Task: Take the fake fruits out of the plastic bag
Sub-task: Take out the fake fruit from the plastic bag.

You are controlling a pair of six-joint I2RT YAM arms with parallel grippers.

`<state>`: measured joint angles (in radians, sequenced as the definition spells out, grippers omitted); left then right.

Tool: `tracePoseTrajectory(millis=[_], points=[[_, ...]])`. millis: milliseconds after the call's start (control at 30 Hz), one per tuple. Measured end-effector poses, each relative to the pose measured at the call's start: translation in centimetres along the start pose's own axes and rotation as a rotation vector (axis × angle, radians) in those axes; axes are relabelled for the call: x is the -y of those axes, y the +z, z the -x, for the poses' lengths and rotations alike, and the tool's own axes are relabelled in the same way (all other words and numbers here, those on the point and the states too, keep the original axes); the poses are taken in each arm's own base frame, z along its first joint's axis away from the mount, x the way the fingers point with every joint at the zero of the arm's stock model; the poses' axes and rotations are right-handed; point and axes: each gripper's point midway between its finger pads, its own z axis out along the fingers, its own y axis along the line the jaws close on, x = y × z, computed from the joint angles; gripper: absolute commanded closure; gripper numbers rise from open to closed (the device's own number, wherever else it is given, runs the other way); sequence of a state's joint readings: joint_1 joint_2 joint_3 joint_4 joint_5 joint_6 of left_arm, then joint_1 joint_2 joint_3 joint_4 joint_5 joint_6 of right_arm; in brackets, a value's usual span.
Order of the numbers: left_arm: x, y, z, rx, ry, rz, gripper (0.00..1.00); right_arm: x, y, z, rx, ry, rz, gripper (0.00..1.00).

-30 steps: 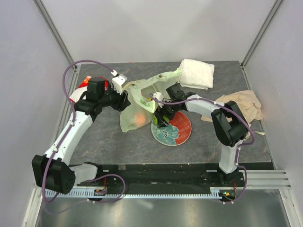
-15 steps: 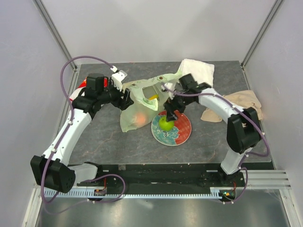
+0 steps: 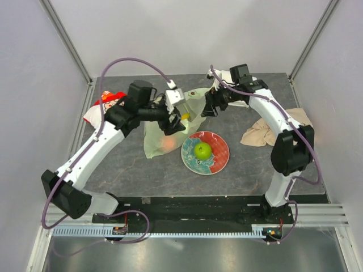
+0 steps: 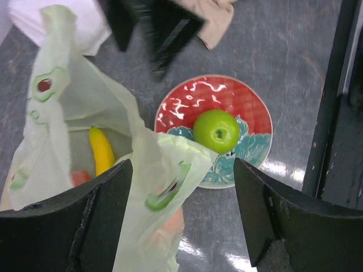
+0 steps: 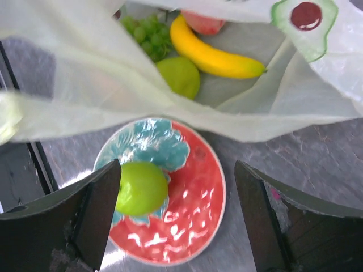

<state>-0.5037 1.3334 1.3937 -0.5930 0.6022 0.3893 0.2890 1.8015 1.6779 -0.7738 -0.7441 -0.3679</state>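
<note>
A green apple (image 3: 202,150) lies on the red-and-teal plate (image 3: 218,148). The pale-green plastic bag (image 3: 156,141) lies left of the plate with its mouth open. In the right wrist view a yellow banana (image 5: 215,56), a grape bunch (image 5: 146,31), a green fruit (image 5: 178,76) and a pink peach (image 5: 203,22) lie inside the bag (image 5: 85,85). My left gripper (image 3: 174,120) is open over the bag's mouth, and a bag handle (image 4: 170,187) stands loose between its fingers. My right gripper (image 3: 205,109) is open and empty, raised behind the plate.
A red-and-white snack packet (image 3: 105,105) lies at the far left. A beige cloth (image 3: 264,135) lies right of the plate. A white towel (image 4: 85,25) lies behind the bag, mostly hidden under my right arm in the top view.
My right gripper let go of the green apple on the plate, then lifted back and away. My left arm swung right over the bag's mouth.
</note>
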Motion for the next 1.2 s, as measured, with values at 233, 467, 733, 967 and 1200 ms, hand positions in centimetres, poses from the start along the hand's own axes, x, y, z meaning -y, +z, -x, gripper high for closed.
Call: tracePoseTrajectory(millis=[233,467,733,967,1200], points=[[1.5,3.9,-3.4,-0.136,0.260,-0.044,0.62,4.1,5.7,0.6,0.043,0.170,-0.003,0.18],[0.1,2.5,-7.9,-0.285,0.379,0.029,0.98,3.3,9.3,4.8,0.108,0.126,0.027,0.23],[4.0,-1.6,-9.3,-0.288,0.296,-0.016,0.98,-2.1,15.6,1.7,0.001,0.120,0.111,0.29],[7.6,-4.0,-10.9,-0.318,0.193,-0.116,0.98,-1.9,17.1,-3.0,-0.106,0.166,0.049,0.19],[9.7,-4.5,-13.6,-0.373,0.109,-0.193,0.98,0.2,17.2,-3.1,-0.107,0.150,-0.069,0.15]])
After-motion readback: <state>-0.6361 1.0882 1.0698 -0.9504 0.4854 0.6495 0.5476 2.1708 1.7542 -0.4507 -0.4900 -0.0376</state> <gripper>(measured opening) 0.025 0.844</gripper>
